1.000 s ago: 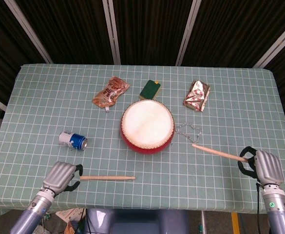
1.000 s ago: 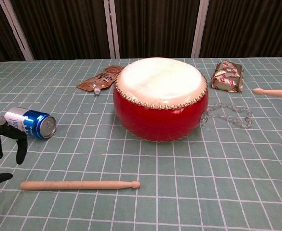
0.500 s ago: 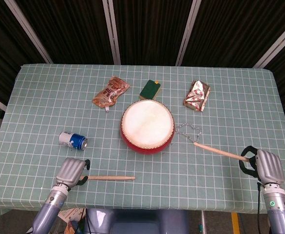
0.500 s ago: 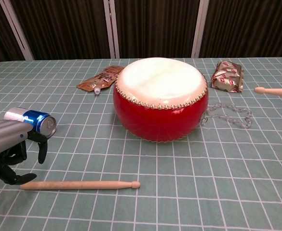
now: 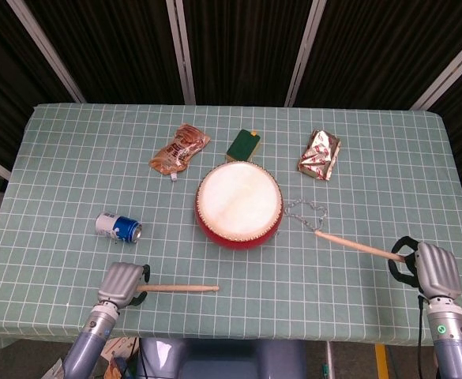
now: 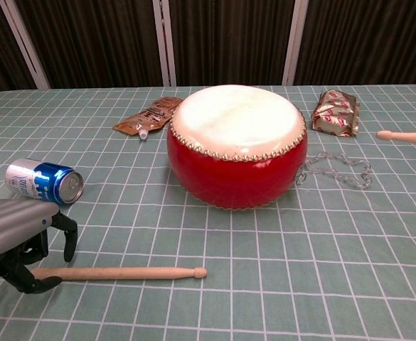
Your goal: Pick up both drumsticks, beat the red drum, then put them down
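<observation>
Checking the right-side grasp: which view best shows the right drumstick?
The head view. It shows the whole right drumstick, from its tip beside the chain to its butt at the right hand. The chest view catches only the tip end at the frame edge, with no hand visible there.

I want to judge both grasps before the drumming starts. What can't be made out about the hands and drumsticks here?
- Left hand over the left drumstick: its fingers hide the butt end in the chest view, so closure is unclear.
- Right hand at the right drumstick: the head view shows its back and some curled fingers; grip hidden.
- Right drumstick in the chest view: cut off by the right edge; the right hand is out of that frame.
</observation>
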`<control>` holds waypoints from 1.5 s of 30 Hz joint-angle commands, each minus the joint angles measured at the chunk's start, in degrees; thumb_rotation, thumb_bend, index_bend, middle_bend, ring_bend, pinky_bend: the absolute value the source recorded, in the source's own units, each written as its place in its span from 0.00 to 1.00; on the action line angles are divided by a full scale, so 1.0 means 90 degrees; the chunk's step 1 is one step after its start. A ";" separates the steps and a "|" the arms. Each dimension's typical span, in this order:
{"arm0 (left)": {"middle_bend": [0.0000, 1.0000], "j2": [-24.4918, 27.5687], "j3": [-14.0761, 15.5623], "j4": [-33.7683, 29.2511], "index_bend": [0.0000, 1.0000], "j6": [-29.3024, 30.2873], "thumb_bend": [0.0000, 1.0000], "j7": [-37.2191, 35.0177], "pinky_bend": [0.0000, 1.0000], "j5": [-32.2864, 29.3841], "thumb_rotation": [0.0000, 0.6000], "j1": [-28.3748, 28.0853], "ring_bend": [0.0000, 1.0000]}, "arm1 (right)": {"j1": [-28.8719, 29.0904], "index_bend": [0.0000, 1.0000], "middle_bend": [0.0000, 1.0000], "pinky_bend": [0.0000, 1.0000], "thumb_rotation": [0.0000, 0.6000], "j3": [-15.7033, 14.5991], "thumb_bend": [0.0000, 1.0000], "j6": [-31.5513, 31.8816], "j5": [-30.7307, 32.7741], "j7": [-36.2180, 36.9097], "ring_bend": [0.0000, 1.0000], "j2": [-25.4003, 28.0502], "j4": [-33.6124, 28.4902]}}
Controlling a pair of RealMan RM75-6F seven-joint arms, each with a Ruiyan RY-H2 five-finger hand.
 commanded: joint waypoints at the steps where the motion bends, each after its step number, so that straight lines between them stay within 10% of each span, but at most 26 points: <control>1: 1.00 -0.0099 0.0038 0.0134 0.48 0.0015 0.26 -0.0017 1.00 -0.0070 1.00 -0.0005 1.00 | 0.0001 0.97 1.00 1.00 1.00 -0.0002 0.64 -0.0002 0.0002 0.0006 1.00 -0.0003 0.0010; 11: 1.00 -0.0271 0.0013 0.0405 0.49 0.0054 0.27 -0.0021 1.00 -0.0237 1.00 -0.0074 1.00 | 0.0013 0.97 1.00 1.00 1.00 -0.0007 0.64 -0.0007 0.0019 -0.0018 1.00 -0.0013 0.0021; 17: 1.00 -0.0374 -0.0001 0.0506 0.67 0.0039 0.49 -0.0081 1.00 -0.0301 1.00 -0.0107 1.00 | 0.0018 0.97 1.00 1.00 1.00 -0.0009 0.64 -0.0002 0.0032 -0.0045 1.00 -0.0021 0.0034; 25: 1.00 -0.0279 -0.0045 0.0360 0.73 0.0198 0.54 -0.0397 1.00 0.0002 1.00 -0.0075 1.00 | 0.0020 0.97 1.00 1.00 1.00 -0.0017 0.64 0.0002 0.0031 -0.0056 1.00 -0.0026 0.0049; 45: 1.00 0.1988 -0.1079 -0.1190 0.75 0.0123 0.54 -0.2873 1.00 0.1155 1.00 -0.0109 1.00 | 0.0137 0.97 1.00 1.00 1.00 0.0087 0.64 0.0069 0.0046 -0.0352 1.00 0.0045 -0.0291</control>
